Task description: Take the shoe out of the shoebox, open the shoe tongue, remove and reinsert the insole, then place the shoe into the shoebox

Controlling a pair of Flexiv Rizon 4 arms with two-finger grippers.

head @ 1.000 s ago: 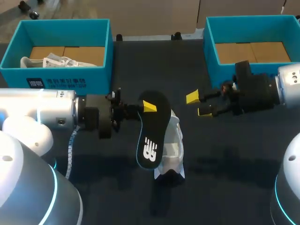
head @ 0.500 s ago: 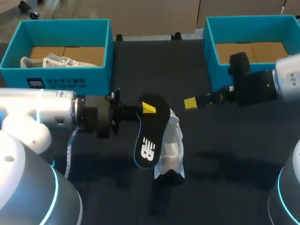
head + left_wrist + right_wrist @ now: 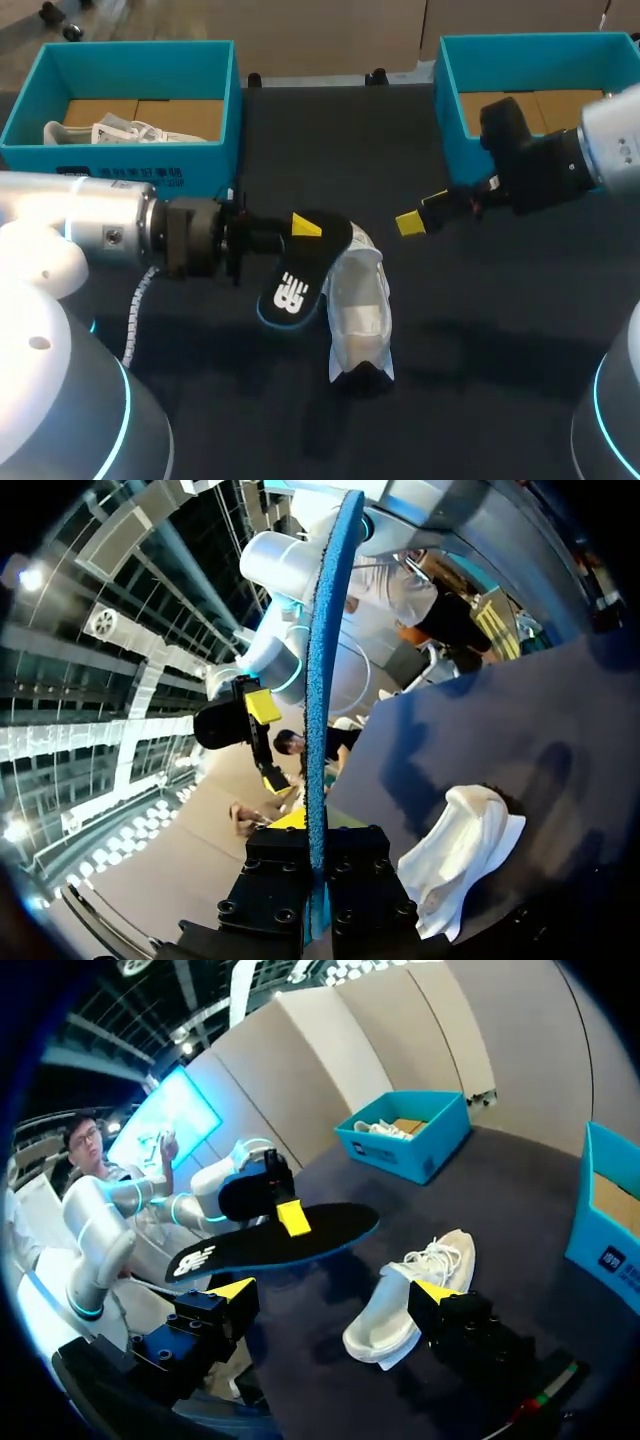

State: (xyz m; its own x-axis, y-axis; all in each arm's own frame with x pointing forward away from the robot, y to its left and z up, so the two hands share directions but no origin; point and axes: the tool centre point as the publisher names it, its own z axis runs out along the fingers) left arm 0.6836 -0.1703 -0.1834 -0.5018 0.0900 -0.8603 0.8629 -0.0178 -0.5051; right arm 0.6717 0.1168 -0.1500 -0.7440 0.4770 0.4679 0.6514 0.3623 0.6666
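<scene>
Left end effector (image 3: pixel 300 226) pinching insole (image 3: pixel 292 285) by one end, above counter (image 3: pixel 480 330). Insole looks thin, light, bendy; best gripped across flat faces. White shoe (image 3: pixel 358 310) lying just beside, on counter. Right end effector (image 3: pixel 334 1292) spread, empty.

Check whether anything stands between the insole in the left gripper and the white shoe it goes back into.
Nothing visible does. The insole, held in the left gripper, hangs close beside the shoe. The open right gripper hovers off on the shoe's far side, clear of that gap.
</scene>
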